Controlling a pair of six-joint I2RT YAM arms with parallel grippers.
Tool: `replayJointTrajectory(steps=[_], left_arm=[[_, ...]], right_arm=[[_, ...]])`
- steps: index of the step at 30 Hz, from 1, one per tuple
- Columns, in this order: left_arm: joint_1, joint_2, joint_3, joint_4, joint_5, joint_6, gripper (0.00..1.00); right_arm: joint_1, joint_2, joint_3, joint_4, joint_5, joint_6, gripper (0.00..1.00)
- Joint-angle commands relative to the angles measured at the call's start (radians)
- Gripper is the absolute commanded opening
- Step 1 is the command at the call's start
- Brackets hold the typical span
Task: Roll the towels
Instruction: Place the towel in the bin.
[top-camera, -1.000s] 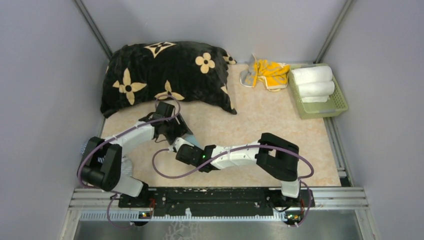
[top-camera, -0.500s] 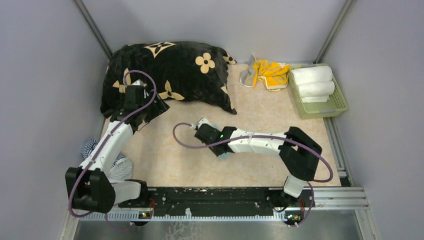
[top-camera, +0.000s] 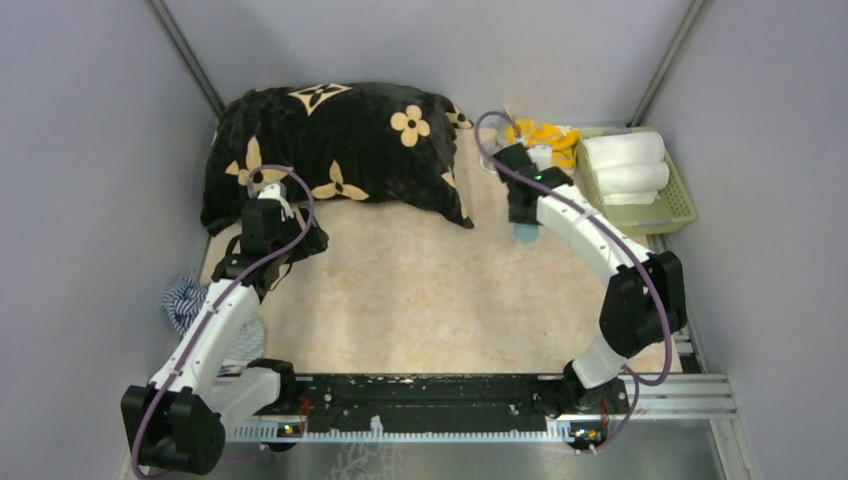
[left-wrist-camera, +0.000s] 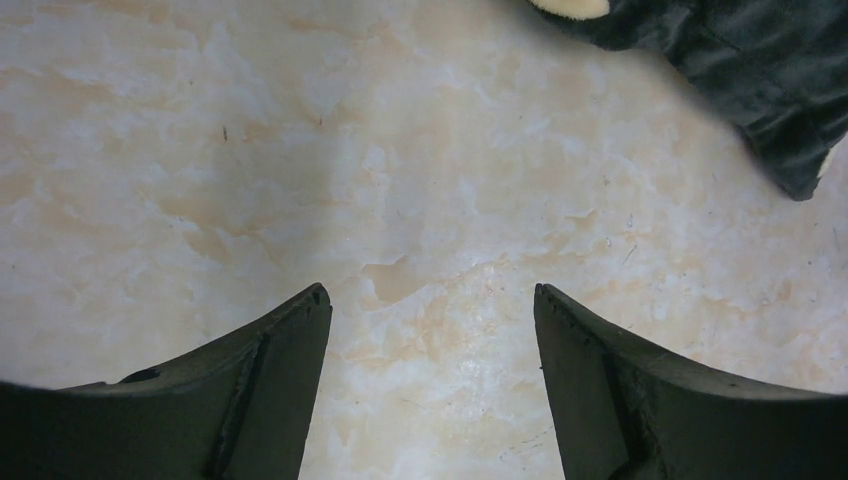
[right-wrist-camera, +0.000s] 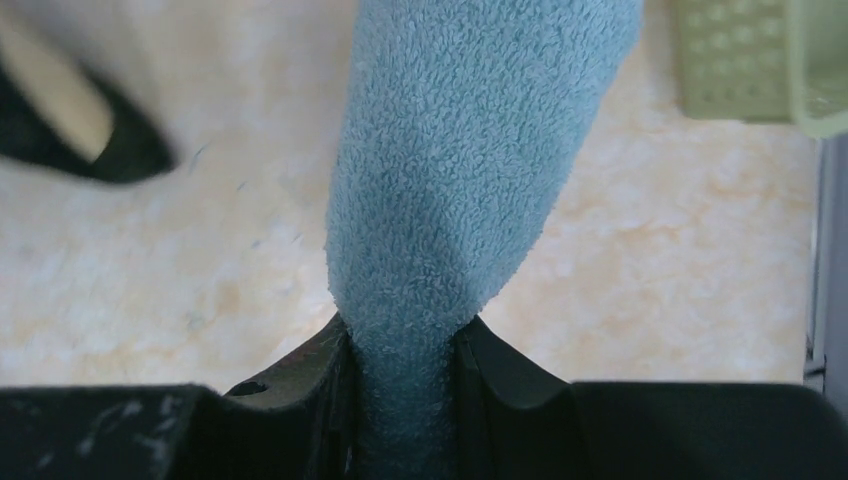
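The right gripper (right-wrist-camera: 400, 342) pinches the blue towel (right-wrist-camera: 470, 150), which extends past its fingertips (right-wrist-camera: 290, 378); the left gripper (left-wrist-camera: 430, 300) is spread wide above the table (left-wrist-camera: 250, 150).

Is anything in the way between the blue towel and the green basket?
Nothing visible. The blue towel, clamped in the right gripper, has only bare table between it and the green basket.

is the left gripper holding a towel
No, the left gripper is open, and only bare table shows between its fingers.
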Motion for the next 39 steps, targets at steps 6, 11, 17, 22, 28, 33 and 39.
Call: replayJointTrajectory(steps=[6, 11, 17, 22, 28, 33, 39], left_arm=[[0.005, 0.000, -0.047, 0.074, 0.042, 0.053, 0.80], [0.006, 0.041, -0.049, 0.092, 0.089, 0.049, 0.80], [0.006, 0.094, -0.041, 0.087, 0.132, 0.053, 0.80], [0.006, 0.116, -0.037, 0.077, 0.146, 0.061, 0.80], [0.006, 0.122, -0.031, 0.055, 0.140, 0.064, 0.80], [0.005, 0.125, -0.032, 0.040, 0.141, 0.053, 0.81], [0.005, 0.121, -0.033, 0.024, 0.135, 0.050, 0.81]], right_arm=[[-0.283, 0.046, 0.216, -0.211, 0.318, 0.257, 0.00], [-0.448, 0.142, 0.271, -0.148, 0.366, 0.273, 0.00], [-0.560, 0.339, 0.457, -0.181, 0.463, 0.317, 0.00], [-0.608, 0.472, 0.602, -0.192, 0.488, 0.331, 0.00], [-0.639, 0.619, 0.718, -0.270, 0.455, 0.368, 0.00], [-0.640, 0.665, 0.706, -0.283, 0.388, 0.412, 0.00], [-0.644, 0.647, 0.595, -0.099, 0.260, 0.380, 0.00]])
